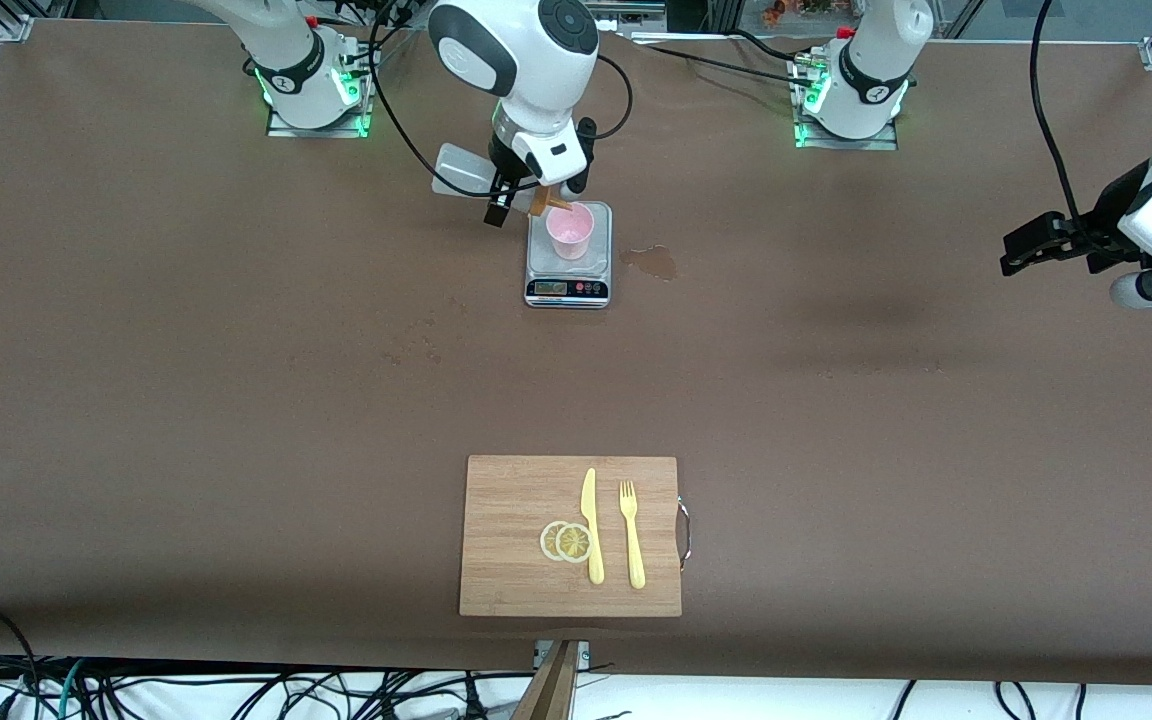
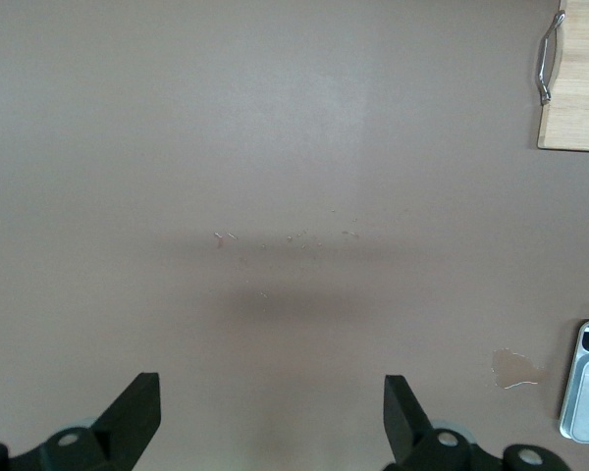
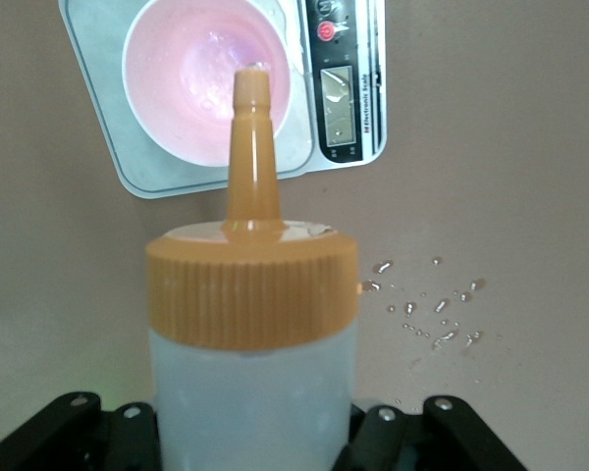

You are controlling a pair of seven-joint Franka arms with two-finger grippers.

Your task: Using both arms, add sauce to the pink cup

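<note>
The right hand (image 1: pixel 519 203) is clamped on the sauce (image 3: pixel 250 334), tipped with its orange nozzle over the pink cup (image 1: pixel 571 231) on the scale (image 1: pixel 569 288). A steady squeeze with the tip kept inside the rim should avoid more spills. The frosted bottle looks soft. The left hand (image 2: pixel 270 417) waits, fingers apart, over bare surface (image 2: pixel 275 147).

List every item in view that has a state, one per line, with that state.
sauce bottle: capped, tilted, nozzle over the pink cup, held by the right gripper.
pink cup: upright on the scale.
scale: flat on the table, carrying the cup.
right gripper: jaws shut on the sauce bottle.
left gripper: jaws open, empty, waiting over bare table.
spill: wet patch beside the scale.
</note>
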